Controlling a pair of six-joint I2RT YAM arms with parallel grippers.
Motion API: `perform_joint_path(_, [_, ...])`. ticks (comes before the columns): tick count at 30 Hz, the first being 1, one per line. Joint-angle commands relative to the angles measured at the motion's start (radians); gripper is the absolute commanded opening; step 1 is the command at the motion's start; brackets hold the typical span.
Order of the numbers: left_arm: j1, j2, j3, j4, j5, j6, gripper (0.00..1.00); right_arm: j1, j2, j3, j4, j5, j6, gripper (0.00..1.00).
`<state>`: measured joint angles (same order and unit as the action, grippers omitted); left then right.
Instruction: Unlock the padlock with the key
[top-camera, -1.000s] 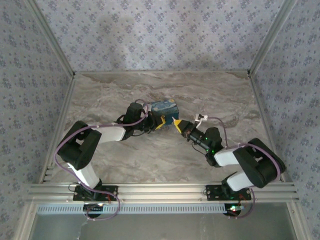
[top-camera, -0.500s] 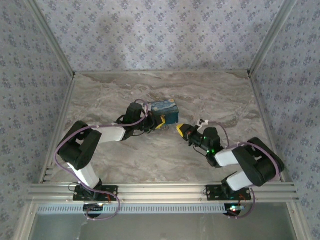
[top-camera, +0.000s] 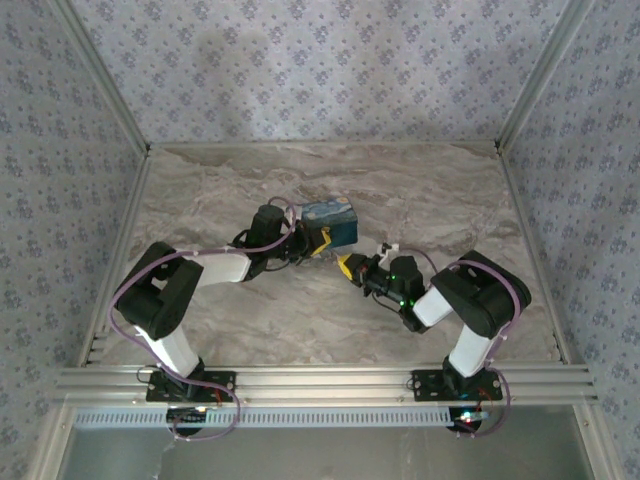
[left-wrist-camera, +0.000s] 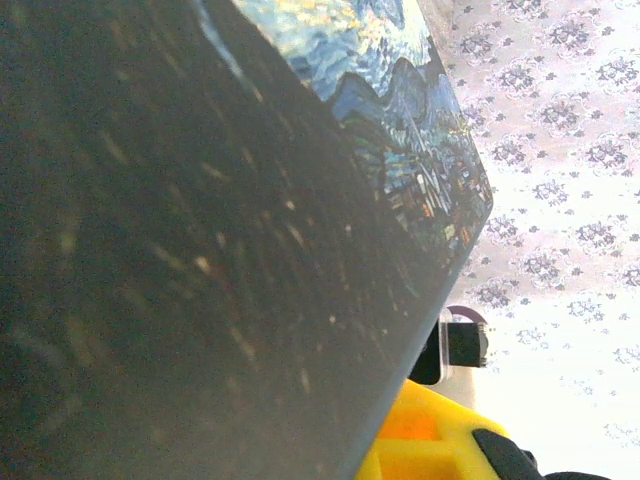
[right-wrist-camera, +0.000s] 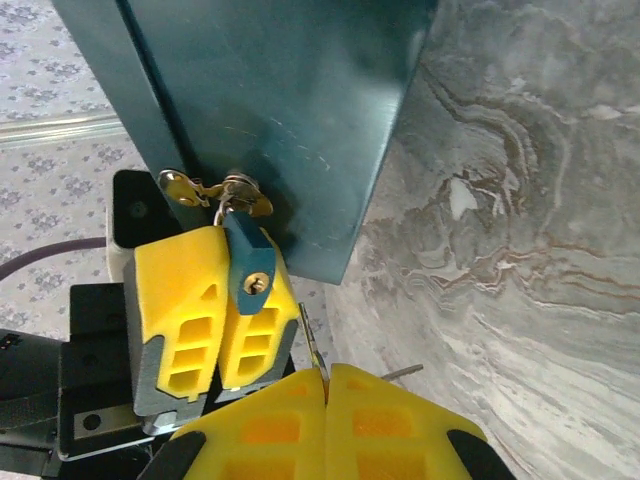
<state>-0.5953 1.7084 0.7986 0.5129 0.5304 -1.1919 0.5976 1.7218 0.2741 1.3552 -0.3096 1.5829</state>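
L gripper: at the box's near face, yellow fingers pressed in on the padlock body, which sits at the seam between them.
R gripper: jaws together, pads touching, a thin metal strip pinched in the seam.
Key: that strip, seen edge-on; it sticks up out of the R pads toward the padlock, tip just below and right of the lock, not touching. A 2nd thin wire pokes out to the right of the pads.
Padlock: small, blue, hanging from the hasp on the box front, shackle up through the ring, body down.
Keyhole: brass, on the lock's bottom end, facing the R wrist cam, nothing in it.
Hasp: brass-coloured, on the box's front face near the lower corner.
Box: dark teal sides, painted swirly night-sky lid; sits on the table mid-field, behind the L gripper in the top view.
Table: grey marble-look, bare to the right of the box.
Gap btw grippers: near, apart; R gripper sits just near-right of L in the top view.
L wrist cam: box side very close and dark, lid print at top, one yellow finger at the bottom edge.
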Motion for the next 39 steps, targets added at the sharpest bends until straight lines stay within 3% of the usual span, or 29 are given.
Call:
perform_joint_path(1, [0.003, -0.016, 0.013, 0.062, 0.002, -0.005, 0.09, 0.005, -0.016, 0.022, 0.038, 0.009, 0.005, 0.0])
perform_joint_path(39, [0.002, -0.016, -0.006, 0.101, 0.0, -0.022, 0.09, 0.003, 0.027, 0.083, 0.037, -0.009, -0.01, 0.0])
